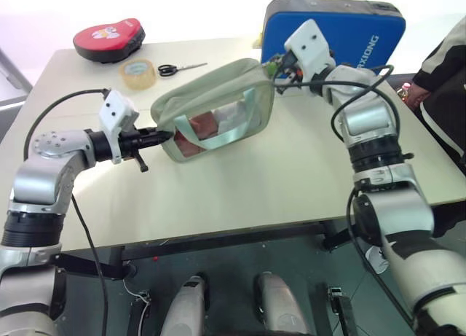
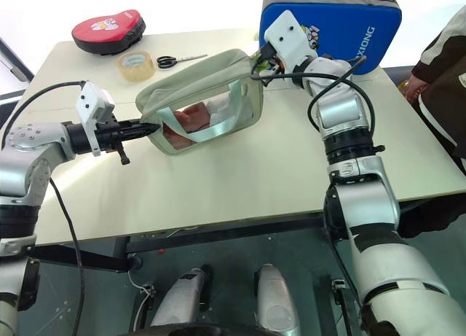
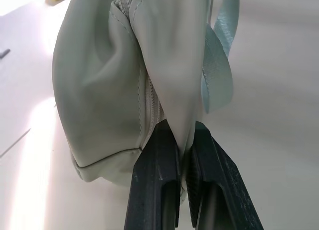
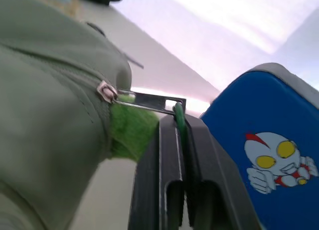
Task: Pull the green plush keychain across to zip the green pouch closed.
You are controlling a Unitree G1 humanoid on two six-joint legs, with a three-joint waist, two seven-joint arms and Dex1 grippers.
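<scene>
While the green pouch (image 1: 215,110) sits mid-tabletop toward the far edge, the left eye view has the left gripper (image 1: 164,137) pinched on its left end fabric and the right gripper (image 1: 279,66) at its right end, by the zipper. Red-and-white round case (image 1: 109,38) at the far left corner, tape roll (image 1: 138,73) and scissors (image 1: 178,68) just in front of it near the far edge, blue cartoon-printed pad (image 1: 331,33) standing at the far edge behind the right gripper, a person's hand (image 1: 416,95) at the right edge. Right eye view: same layout, pouch's clear window faces the near edge, reddish and white contents inside, mint strap across the window. Left wrist view: black fingers (image 3: 154,185) clamped together on a fold of the pouch's end fabric, zipper seam running up beside the fold, mint strap hanging alongside. Right wrist view: the green plush keychain (image 4: 128,132) hangs off the metal zipper pull (image 4: 144,101) at the pouch's end; right fingers (image 4: 204,180) closed on the keychain's green loop right next to the pull, plush touching the inner finger; blue pad with cartoon figure just beyond.
</scene>
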